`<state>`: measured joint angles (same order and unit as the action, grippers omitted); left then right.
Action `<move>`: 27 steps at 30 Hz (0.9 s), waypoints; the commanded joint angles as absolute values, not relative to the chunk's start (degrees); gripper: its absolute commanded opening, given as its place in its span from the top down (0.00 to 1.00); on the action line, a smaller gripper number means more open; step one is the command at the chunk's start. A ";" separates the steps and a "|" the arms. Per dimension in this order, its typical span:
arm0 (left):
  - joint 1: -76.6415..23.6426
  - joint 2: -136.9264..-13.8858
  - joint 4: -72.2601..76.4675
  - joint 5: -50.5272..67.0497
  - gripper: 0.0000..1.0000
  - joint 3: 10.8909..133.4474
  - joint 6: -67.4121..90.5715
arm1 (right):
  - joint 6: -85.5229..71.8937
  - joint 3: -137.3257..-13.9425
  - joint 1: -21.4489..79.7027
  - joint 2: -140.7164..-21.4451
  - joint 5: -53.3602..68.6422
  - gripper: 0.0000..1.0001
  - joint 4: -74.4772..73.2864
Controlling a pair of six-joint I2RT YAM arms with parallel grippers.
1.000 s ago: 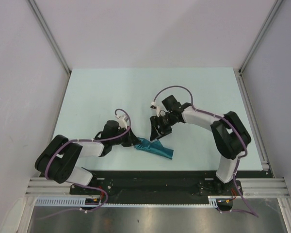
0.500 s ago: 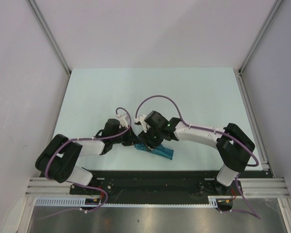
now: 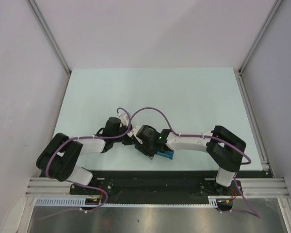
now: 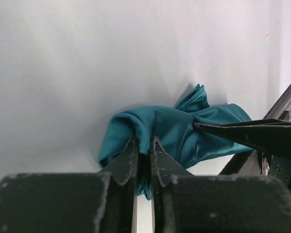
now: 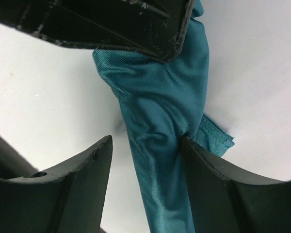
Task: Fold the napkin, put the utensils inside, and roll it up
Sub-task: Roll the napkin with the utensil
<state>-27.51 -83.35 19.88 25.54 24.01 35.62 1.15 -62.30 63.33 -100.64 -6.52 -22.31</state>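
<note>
On the pale table (image 3: pixel 136 92), my left gripper (image 4: pixel 144 143) pinches the bunched teal napkin (image 4: pixel 174 128); my right gripper (image 5: pixel 144 143) straddles it, jaws apart.

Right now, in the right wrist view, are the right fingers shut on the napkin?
No, the right fingers stand open on either side of the napkin, with a gap beside one.

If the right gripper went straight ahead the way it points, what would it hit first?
The napkin, lying between the open fingers of the right gripper; just beyond, the table top under it.
</note>
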 commanded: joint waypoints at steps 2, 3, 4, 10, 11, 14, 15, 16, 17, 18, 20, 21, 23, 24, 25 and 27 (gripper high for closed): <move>-27.86 -83.85 20.13 26.28 0.98 26.54 34.72 | 1.76 -61.52 62.58 -103.44 -7.83 0.41 -21.00; -27.86 -83.76 20.21 26.28 0.97 26.63 34.72 | 1.58 -61.52 61.71 -104.14 -6.87 0.43 -21.01; -27.86 -83.59 20.21 26.45 0.93 26.72 34.72 | 1.15 -61.52 61.09 -104.59 -4.25 0.48 -21.09; -26.81 -80.52 17.06 24.70 0.59 28.56 34.01 | 0.26 -61.35 55.12 -106.17 10.79 0.69 -22.32; -26.46 -79.90 16.62 24.35 0.50 28.91 33.84 | 0.26 -61.52 54.32 -106.35 12.99 0.71 -22.59; -25.23 -77.44 14.51 23.56 0.32 29.35 32.96 | -1.93 -61.87 50.55 -107.57 23.53 0.73 -23.12; -25.14 -76.65 13.89 22.60 0.30 29.36 32.26 | -2.37 -61.96 49.67 -107.93 28.34 0.74 -23.20; -25.14 -75.94 13.36 22.33 0.27 29.18 31.82 | -2.72 -62.05 48.88 -108.80 30.74 0.75 -23.29; -25.14 -74.55 13.53 22.24 0.27 28.48 31.64 | -3.25 -62.22 47.30 -109.16 32.94 0.75 -23.20; -25.14 -74.10 13.97 22.24 0.27 27.95 31.47 | -3.51 -62.31 46.68 -109.60 36.44 0.75 -23.20; -25.14 -73.48 15.64 22.76 0.25 26.38 31.64 | -3.95 -62.84 45.01 -111.00 39.36 0.76 -23.12; -25.14 -73.65 16.25 23.46 0.25 25.93 31.73 | -4.22 -63.02 44.57 -111.44 41.90 0.76 -22.94; -25.14 -74.44 18.36 24.17 0.25 24.88 32.51 | -4.66 -63.54 43.16 -112.93 44.29 0.75 -22.85; -25.14 -75.49 19.15 24.52 0.25 24.61 32.87 | -5.09 -63.63 42.72 -113.46 46.21 0.76 -22.59; -25.22 -76.02 20.81 25.04 0.26 24.09 33.22 | -5.27 -63.72 42.28 -113.90 47.19 0.76 -22.50; -25.22 -77.60 23.10 25.49 0.26 23.73 34.10 | -5.97 -64.07 41.05 -115.13 49.65 0.76 -22.24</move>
